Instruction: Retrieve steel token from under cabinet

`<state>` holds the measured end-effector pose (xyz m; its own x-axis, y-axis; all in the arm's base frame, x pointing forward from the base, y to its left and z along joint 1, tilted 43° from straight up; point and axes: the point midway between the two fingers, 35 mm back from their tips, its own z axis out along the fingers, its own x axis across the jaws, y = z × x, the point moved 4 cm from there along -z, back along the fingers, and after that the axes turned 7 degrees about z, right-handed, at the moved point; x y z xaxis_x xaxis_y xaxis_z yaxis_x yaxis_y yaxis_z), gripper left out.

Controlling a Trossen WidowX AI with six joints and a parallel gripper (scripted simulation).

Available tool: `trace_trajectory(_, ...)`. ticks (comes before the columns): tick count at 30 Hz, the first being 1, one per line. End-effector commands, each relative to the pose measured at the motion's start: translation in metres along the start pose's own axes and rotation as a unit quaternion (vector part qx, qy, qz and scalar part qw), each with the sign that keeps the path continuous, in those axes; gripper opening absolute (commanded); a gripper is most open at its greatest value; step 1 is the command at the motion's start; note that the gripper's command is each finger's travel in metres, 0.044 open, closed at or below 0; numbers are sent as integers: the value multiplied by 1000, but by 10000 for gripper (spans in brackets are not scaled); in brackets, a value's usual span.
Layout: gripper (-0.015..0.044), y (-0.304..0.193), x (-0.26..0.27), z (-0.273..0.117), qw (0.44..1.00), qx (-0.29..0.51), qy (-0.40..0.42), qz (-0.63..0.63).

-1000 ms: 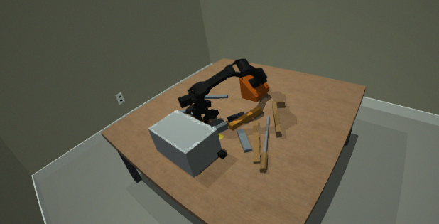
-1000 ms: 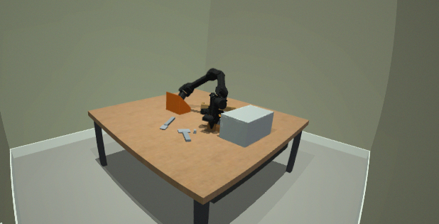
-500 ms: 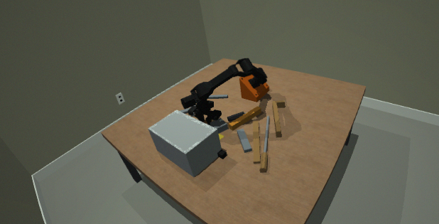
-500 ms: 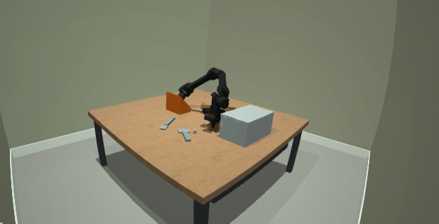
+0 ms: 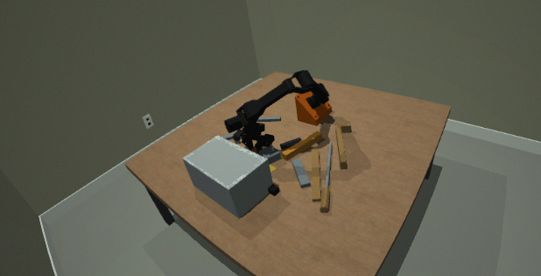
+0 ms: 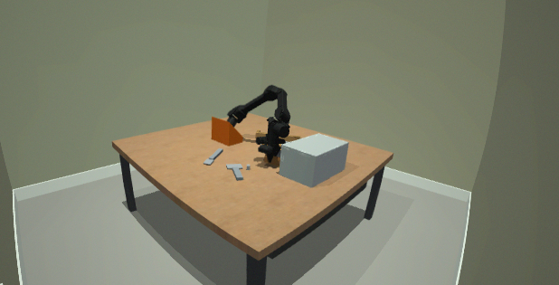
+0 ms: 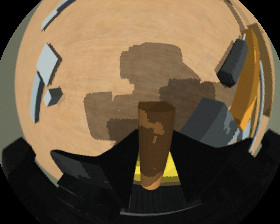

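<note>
The gripper (image 5: 255, 148) (image 6: 270, 159) (image 7: 152, 132), beside the pale cabinet (image 5: 228, 173) (image 6: 312, 160), is closed around a brown wooden handle (image 7: 156, 127) above the table (image 5: 394, 146) (image 6: 190, 183) (image 7: 96, 55).

Black arm (image 5: 273, 95) (image 6: 258, 102) arched up from base, forearm dropping steeply beside cabinet. Gripper (image 5: 258, 148) (image 6: 270, 159) (image 7: 152, 132) pointing down, low over table, fingers closed around brown wooden handle, one finger each side.

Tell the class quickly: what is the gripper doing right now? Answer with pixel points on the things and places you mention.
Gripper (image 5: 258, 148) (image 6: 270, 159) (image 7: 152, 132): closed on a brown wooden handle (image 7: 156, 127); what tool it belongs to cannot be told.
</note>
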<state>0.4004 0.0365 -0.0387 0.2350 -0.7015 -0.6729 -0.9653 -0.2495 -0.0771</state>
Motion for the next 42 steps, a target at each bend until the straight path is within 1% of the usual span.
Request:
trace_trajectory(1, 0, 5, 1, 1, 1000, 0, -2, -1)
trace_trajectory(42, 0, 46, 7, 1, 1000, -1, -2, 0)
